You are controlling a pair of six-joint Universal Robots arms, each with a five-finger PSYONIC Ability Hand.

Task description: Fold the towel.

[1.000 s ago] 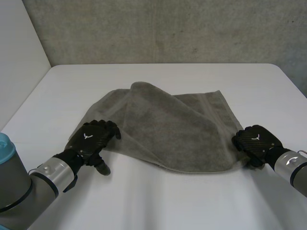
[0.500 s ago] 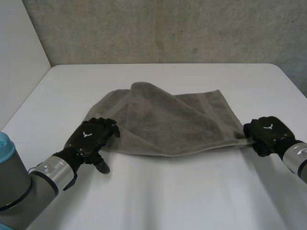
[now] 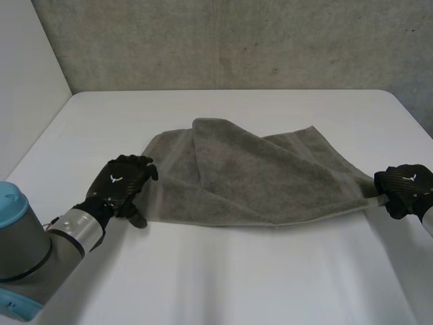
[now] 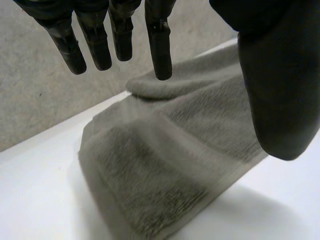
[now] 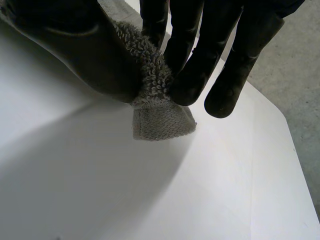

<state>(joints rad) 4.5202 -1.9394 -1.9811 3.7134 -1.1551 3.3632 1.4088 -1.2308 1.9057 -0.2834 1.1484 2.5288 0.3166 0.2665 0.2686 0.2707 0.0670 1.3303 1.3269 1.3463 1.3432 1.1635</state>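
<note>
two black hands sit at opposite ends of one grey towel [image 3: 257,176]. the right hand [image 3: 406,184] is clamped on the towel's near right corner. in the right wrist view its fingers [image 5: 192,75] and thumb pinch the bunched terry cloth between them. a small flap of the hemmed corner sticks out below the pinch, just above the counter [image 5: 75,190].

the left hand [image 3: 122,186] sits palm down at the towel's left edge. in the left wrist view its fingers [image 4: 159,45] hang straight and apart from the thumb, with nothing gripped. the cloth lies below them, and whether the fingertips touch it cannot be told. a shadow lies on the counter beside the cloth's near corner.

the towel spans the middle of the white counter between the two hands. its near edge runs in an almost straight line from one hand to the other. an upper layer is folded diagonally across it, ending in a rounded hump on the far left side. a woven hem band shows along the far right edge. a concrete wall [image 3: 237,40] stands behind the counter.
</note>
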